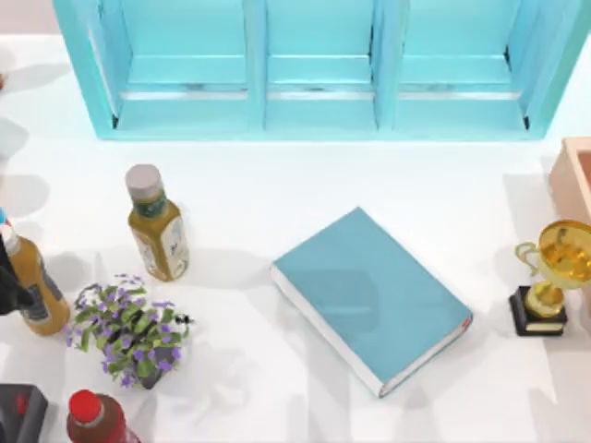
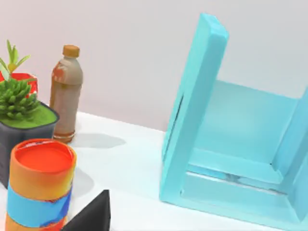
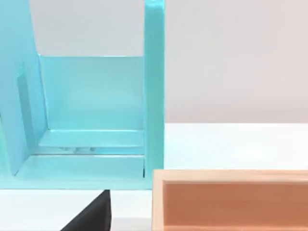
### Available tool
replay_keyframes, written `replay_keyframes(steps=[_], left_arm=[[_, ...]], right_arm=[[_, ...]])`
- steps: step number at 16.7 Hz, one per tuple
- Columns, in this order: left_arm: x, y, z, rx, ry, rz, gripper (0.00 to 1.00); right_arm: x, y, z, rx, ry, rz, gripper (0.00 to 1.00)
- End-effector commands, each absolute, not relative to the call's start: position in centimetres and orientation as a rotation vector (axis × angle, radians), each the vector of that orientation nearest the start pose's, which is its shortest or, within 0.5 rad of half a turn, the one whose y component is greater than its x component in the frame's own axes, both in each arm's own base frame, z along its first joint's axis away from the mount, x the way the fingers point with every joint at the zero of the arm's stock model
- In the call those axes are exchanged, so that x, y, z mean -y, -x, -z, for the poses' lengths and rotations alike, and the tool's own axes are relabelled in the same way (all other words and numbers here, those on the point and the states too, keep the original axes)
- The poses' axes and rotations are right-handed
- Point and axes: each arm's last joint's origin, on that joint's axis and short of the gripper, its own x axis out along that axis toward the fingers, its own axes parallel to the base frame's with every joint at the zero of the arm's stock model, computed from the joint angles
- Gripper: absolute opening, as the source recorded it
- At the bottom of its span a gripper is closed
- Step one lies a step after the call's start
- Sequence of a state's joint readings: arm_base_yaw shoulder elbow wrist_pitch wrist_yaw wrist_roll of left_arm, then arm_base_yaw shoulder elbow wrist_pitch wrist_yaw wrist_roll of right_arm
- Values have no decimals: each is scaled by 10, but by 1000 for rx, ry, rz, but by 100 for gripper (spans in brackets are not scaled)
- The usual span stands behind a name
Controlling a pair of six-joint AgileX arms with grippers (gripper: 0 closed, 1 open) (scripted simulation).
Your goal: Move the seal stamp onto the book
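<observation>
- Left hand (image 2: 91,214): a black wedge at the lower edge of the left wrist view. I cannot tell whether it is released or clenched. It looks across a squat orange-and-blue banded can (image 2: 41,185), a green succulent in a dark pot (image 2: 21,113) and a brown bottle with a tan cap (image 2: 65,94).
- Left of the top view: an amber bottle (image 1: 35,291), a red-capped bottle (image 1: 92,420), a purple-flowered plant in a pot (image 1: 129,328) and a grey-capped yellow-green bottle (image 1: 159,226) stand close together. An arm sweeping through here could tip one of them.
- Seal stamp: I cannot tell from these views where it stands, so no grasp is in hand yet. A reach without finding it first risks seizing the wrong thing.
- Centre: the thick teal hardcover book (image 1: 369,295) lies flat and askew on the white table (image 1: 277,185), its cover bare. An upright block set down near an edge or at a tilt could topple off.
- Right: the gold trophy on a black base (image 1: 552,277) stands near the book's corner and could be knocked.
- Right hand (image 3: 91,214): again a black wedge, state not tellable. It faces a pale wooden box (image 3: 231,199) and the teal shelf unit (image 3: 86,106).
</observation>
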State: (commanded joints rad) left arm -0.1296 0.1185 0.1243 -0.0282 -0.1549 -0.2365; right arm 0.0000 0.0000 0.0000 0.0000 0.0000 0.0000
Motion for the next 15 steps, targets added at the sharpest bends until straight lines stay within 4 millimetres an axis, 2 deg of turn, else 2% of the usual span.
replay_keyframes(steps=[5, 12, 15], left_arm=[[1, -106, -163, -1, 19, -11, 100], [1, -106, -160, 0, 0, 0, 100], [1, -106, -160, 0, 0, 0, 100]], right_arm=[[1, -106, -160, 0, 0, 0, 100], [1, -106, -160, 0, 0, 0, 100], [3, -107, -168, -56, 9, 14, 100]])
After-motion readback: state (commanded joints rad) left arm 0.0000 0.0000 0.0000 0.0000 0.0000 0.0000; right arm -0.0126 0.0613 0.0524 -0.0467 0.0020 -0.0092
